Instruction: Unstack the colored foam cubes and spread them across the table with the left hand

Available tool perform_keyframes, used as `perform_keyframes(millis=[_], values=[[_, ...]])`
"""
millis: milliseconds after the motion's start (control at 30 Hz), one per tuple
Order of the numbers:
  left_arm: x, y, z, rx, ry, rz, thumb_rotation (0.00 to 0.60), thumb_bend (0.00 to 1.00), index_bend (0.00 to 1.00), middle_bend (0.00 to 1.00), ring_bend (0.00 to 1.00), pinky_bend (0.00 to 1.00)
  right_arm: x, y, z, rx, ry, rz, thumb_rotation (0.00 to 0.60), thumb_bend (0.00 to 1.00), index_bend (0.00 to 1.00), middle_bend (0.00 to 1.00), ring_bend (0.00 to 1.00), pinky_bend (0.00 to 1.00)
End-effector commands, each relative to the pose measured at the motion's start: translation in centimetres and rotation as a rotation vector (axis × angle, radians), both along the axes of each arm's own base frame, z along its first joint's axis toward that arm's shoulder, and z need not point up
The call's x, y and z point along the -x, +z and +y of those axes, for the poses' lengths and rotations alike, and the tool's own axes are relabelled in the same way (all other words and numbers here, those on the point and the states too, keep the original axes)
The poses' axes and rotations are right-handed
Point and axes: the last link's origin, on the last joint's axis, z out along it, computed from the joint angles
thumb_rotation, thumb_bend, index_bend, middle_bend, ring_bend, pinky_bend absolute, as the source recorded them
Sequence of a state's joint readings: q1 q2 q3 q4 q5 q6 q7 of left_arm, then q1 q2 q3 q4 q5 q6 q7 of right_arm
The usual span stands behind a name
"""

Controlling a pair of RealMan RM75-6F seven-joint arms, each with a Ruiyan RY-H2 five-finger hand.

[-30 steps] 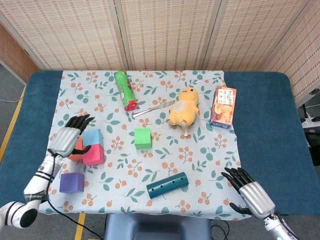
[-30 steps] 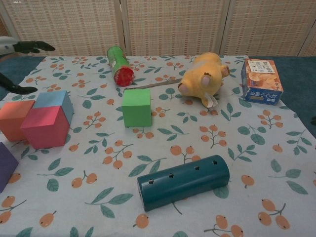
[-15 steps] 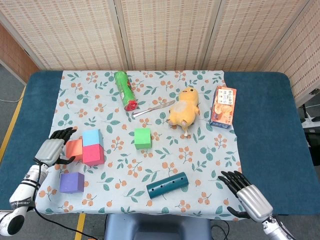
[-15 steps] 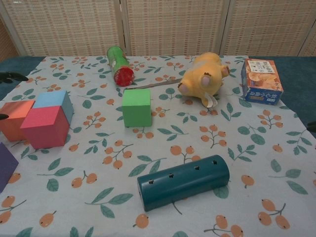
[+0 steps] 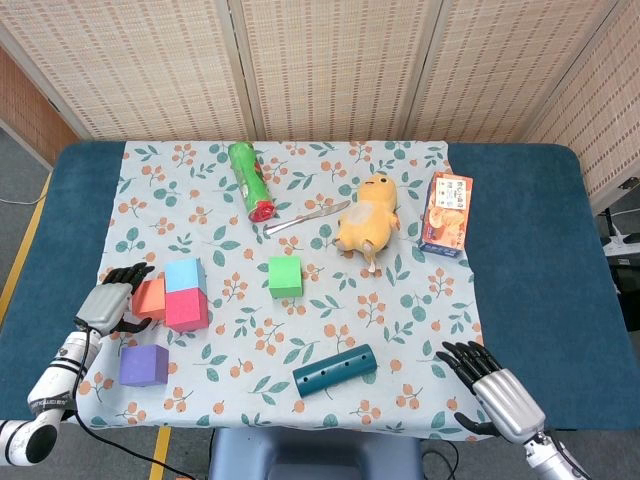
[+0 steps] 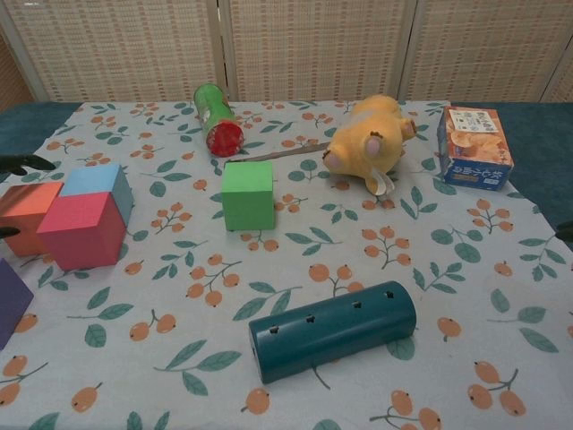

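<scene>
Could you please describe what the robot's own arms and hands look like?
Both hands, left hand and right hand, have ribbed silver-grey backs and black fingers. The left arm is white with black bands and a thin black cable; only a short white stretch of the right arm shows.

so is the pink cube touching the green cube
Apart. The head view shows bare flowered cloth between the pink cube and the green cube.

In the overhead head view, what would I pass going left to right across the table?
left hand → blue cube → green can → green cube → yellow plush toy → snack box → right hand
</scene>
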State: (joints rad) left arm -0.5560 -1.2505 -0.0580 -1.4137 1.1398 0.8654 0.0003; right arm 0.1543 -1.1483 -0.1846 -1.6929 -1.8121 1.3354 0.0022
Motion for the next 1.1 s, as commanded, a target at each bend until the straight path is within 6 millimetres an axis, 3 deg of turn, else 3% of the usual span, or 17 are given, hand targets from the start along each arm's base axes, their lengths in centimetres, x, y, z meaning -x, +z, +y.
perform_keyframes(millis=[33,300,467,733,967,1067,1100], values=[[0.0,-0.3,0.2,-0.002,0.001,0.002,0.600,0.31,0.04,0.12,0.20,0.06,0.0,0.0,0.0,0.000,-0.001,0.001,0.600,0.17,0.00,0.00,0.00,0.00],[-0.2,-0.5,0.4,-0.029,-0.012,-0.010,0.600,0.31,0.18,0.37,0.33,0.06,0.1,-0.1,0.0,-0.004,-0.004,0.006,0.600,0.17,0.00,0.00,0.00,0.00],[-0.4,0.2,0.6,-0.054,-0.040,-0.008,0.600,0.34,0.19,0.39,0.37,0.06,0.1,-0.2,0.0,-0.007,-0.007,0.009,0.600,0.17,0.00,0.00,0.00,0.00],[-0.4,3.5,1.6,-0.196,-0.068,-0.061,0.600,0.35,0.21,0.39,0.37,0.05,0.2,-0.5,-0.1,-0.016,-0.015,0.018,0.600,0.17,0.00,0.00,0.00,0.00],[-1.3,3.8,4.2,-0.271,-0.087,-0.152,0.600,0.35,0.21,0.39,0.36,0.03,0.3,-0.6,-0.1,-0.013,-0.017,0.026,0.600,0.17,0.00,0.00,0.00,0.00],[-2.6,2.6,7.4,-0.259,-0.102,-0.187,0.600,0.35,0.21,0.40,0.36,0.00,0.3,-0.7,-0.1,-0.012,-0.015,0.032,0.600,0.17,0.00,0.00,0.00,0.00],[-4.2,1.4,9.8,-0.237,-0.118,-0.194,0.600,0.35,0.21,0.40,0.36,0.00,0.3,-0.7,-0.1,-0.004,-0.009,0.039,0.600,0.17,0.00,0.00,0.00,0.00]])
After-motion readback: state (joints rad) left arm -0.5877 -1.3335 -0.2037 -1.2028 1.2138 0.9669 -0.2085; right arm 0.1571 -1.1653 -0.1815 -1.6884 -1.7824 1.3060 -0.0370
